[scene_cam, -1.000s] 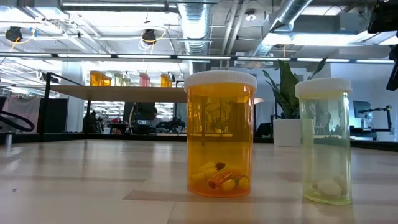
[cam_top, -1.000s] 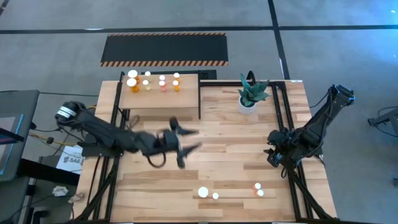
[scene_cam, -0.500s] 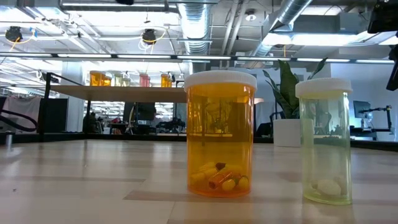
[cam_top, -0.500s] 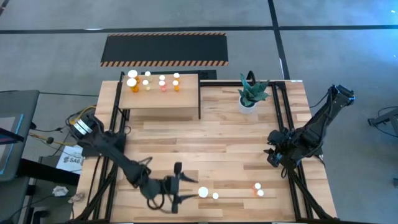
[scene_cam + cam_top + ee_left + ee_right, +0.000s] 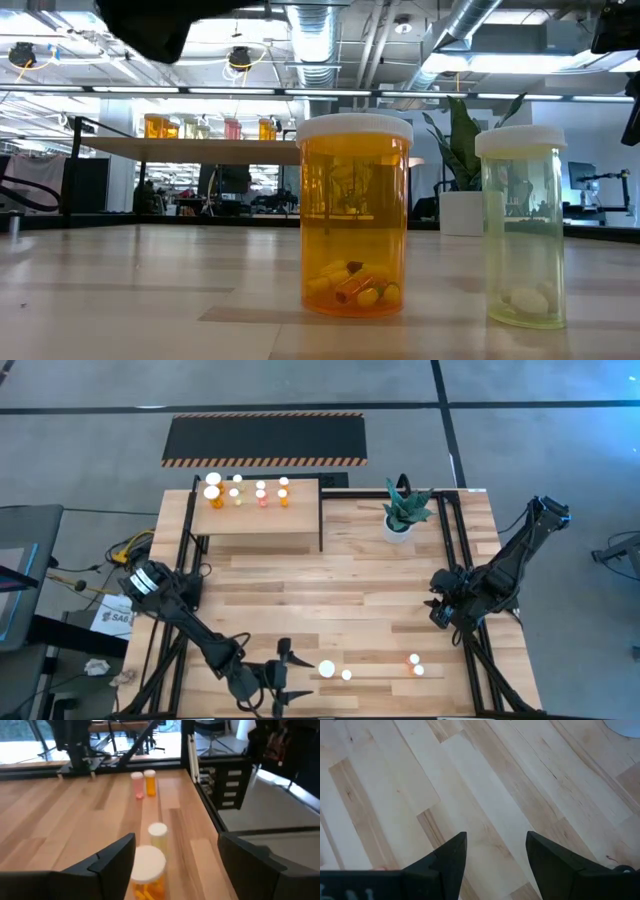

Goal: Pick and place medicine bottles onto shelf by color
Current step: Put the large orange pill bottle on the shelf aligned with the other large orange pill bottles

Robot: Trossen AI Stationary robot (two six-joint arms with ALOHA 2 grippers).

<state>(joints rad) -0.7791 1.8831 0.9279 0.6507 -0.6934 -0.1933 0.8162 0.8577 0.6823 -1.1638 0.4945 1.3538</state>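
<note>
Orange bottle (image 5: 147,874) is standing at the table's near edge, just right of my left gripper (image 5: 283,678), whose fingers are gaping wide; my right gripper (image 5: 495,855) is waiting open at the right.

Large orange bottle (image 5: 146,881) cut off by frame edge, shelf bottles (image 5: 246,491) too small for contents

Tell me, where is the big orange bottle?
In the high view the big orange bottle stands near the table's front edge, beside a small yellowish bottle, just right of the open left tool.
</note>
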